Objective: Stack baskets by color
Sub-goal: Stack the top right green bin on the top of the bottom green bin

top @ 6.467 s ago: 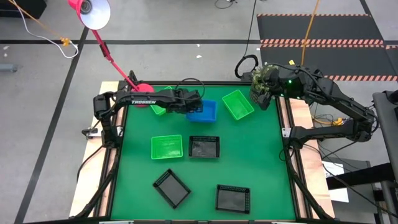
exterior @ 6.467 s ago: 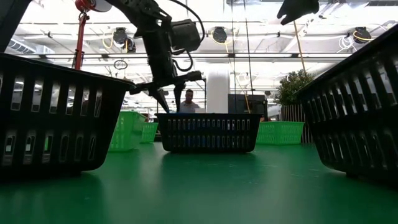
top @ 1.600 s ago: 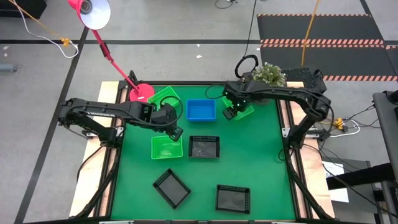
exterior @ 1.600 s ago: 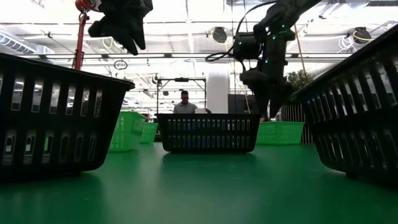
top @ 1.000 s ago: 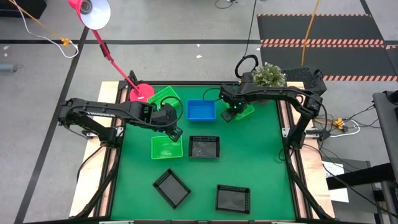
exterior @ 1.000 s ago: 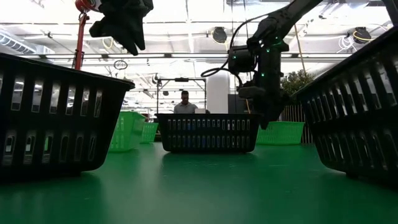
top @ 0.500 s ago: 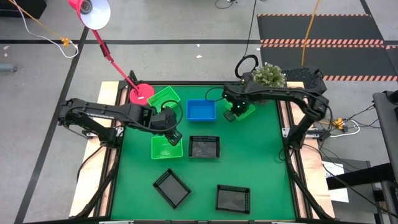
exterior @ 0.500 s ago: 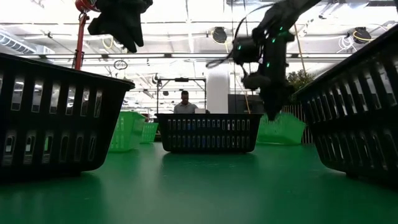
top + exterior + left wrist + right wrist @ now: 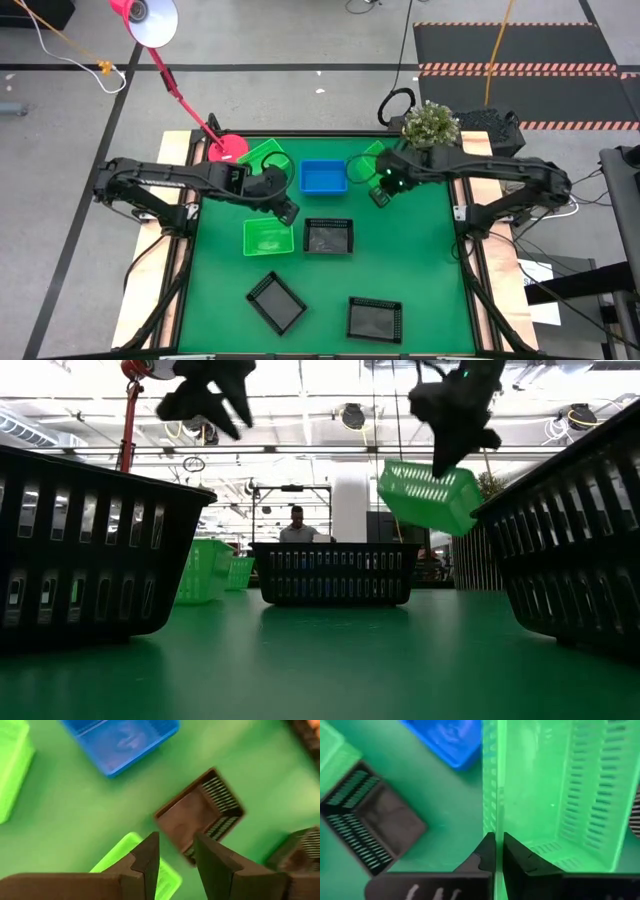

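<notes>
**Right end effector lifting a green basket clear of the bench**

You are looking at a green basket (image 9: 430, 495) hanging tilted in the air, off the green bench (image 9: 420, 270). In the right wrist view its side wall (image 9: 492, 795) is running straight down between the two dark fingers, which are closing tightly on it. The right end effector (image 9: 380, 192) is holding that basket by the rim, just right of the blue basket (image 9: 323, 176) near the far edge of the bench.

A second green basket (image 9: 262, 157) is sitting at the far left, touching or nearly touching the pink lamp base (image 9: 228, 148). A third green basket (image 9: 268, 236) is lying in the middle left, with a black mesh basket (image 9: 328, 236) just beside it on its right. Two more black baskets are resting nearer the front edge: one turned at an angle (image 9: 276, 302), one further right (image 9: 374, 319). You are seeing only one blue basket from above; whether others are nested in it you cannot tell.

The left end effector (image 9: 286, 212) is hovering above the bench between the far-left green basket and the middle green one, its fingers (image 9: 145, 860) standing partly apart and gripping nothing.

Beyond the bench, a person (image 9: 297, 525) is showing in the room behind, and a small potted plant (image 9: 430, 122) is sitting by the far right corner.
</notes>
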You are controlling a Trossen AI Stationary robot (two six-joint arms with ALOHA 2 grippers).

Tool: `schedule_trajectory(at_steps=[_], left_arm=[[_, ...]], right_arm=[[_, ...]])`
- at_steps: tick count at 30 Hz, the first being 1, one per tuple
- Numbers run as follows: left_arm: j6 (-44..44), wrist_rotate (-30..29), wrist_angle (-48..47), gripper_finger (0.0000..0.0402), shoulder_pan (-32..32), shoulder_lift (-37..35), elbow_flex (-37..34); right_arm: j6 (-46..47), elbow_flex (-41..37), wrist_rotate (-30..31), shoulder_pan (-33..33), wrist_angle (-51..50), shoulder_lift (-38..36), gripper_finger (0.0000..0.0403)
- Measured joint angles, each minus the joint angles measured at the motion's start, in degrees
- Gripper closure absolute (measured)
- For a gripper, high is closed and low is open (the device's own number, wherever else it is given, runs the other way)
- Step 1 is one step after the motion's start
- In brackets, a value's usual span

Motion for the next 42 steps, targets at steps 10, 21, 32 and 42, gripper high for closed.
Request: schedule_trajectory(at_steps=[10,21,32,42], left_arm=[[9.2,1.2,17.1,0.0124,1.1,0.0,3.2],[9.7,-5.5,17.9,0.0127,5.3,5.5,13.5],[-13.5,0.1,18.6,0.016,10.6,12.2,14.4],[-13.3,-0.7,21.0,0.016,11.7,14.3,14.6]], right_arm=[[-7.0,0.0,10.8,12.5,1.6,-0.1,0.0398],[-21.3,0.0,22.5,16.2,0.4,1.0,0.0398],[-39.4,0.0,24.8,16.0,6.3,1.4,0.0395],[-48.2,0.0,24.4,15.6,9.8,2.5,0.0395]])
